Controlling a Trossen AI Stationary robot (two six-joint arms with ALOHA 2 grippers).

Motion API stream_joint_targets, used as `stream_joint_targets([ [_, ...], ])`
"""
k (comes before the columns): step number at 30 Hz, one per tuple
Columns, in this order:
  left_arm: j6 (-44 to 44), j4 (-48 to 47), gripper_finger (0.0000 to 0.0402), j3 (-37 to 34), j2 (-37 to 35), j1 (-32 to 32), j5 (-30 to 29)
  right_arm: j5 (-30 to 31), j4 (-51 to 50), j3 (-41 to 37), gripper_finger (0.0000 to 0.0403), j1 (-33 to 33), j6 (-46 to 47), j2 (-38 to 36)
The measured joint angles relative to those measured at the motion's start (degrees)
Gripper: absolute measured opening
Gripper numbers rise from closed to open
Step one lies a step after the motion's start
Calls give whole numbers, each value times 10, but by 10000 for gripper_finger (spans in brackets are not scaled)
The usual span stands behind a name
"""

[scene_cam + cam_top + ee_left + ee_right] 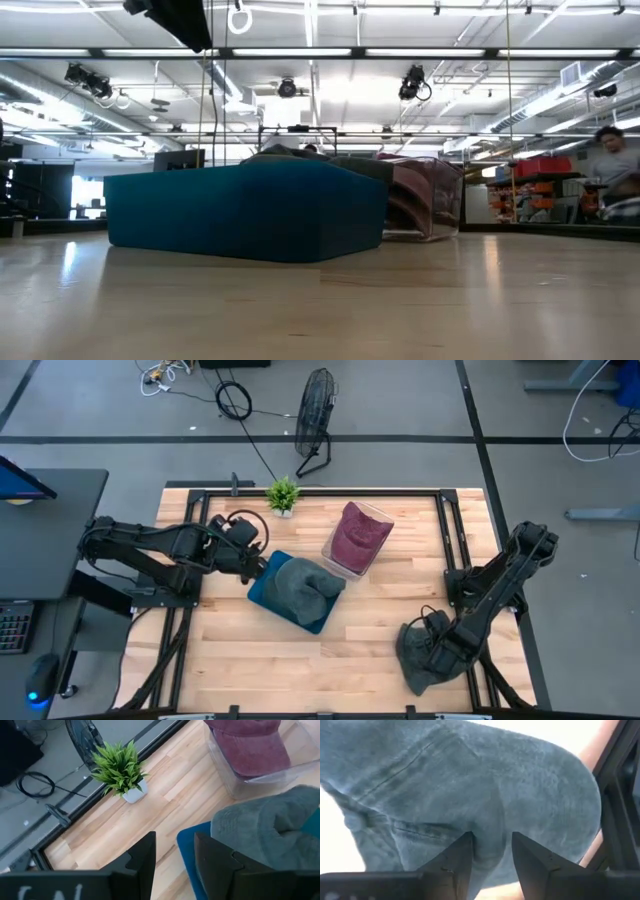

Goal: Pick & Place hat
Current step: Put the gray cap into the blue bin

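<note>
One grey hat (300, 588) lies on the blue box (262, 592) at mid-table; the left wrist view shows that hat (270, 825) and the box's edge (186, 847). My left gripper (258, 568) (175, 865) hovers at the box's left corner, open with a narrow gap and touching nothing. A second grey hat (420, 665) sits near the table's near right corner. My right gripper (428, 643) (492, 862) is down on it, part open over its cloth. A maroon hat (357, 532) lies in a clear bin (333, 556). My right gripper reaches for a raised fold of the second grey hat's cloth (492, 837) with its two fingers apart, coming from above and slanting down. The cloth bunches into a ridge running up from the fingers. Whether the hat is lifted off the table, I cannot tell.
A small potted plant (284, 495) (120, 767) stands at the far edge. The low view shows the blue box (245, 210) and the clear bin (425, 200) behind it. Bare wood lies in the near middle. A floor fan (316, 415) stands beyond the table, and a person (615, 170) in the room.
</note>
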Motion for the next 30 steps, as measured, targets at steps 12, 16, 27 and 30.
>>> stream_joint_targets([
  [12,8,0,138,0,0,0,0,2,3,-18,12,-1,-39,0],
  [16,8,0,138,0,0,0,0,2,-3,2,17,-8,-97,0],
  [27,34,0,138,0,0,0,0,166,-29,92,3,-66,-467,0],
  [30,37,0,138,0,0,0,0,212,6,99,3,-86,-663,0],
])
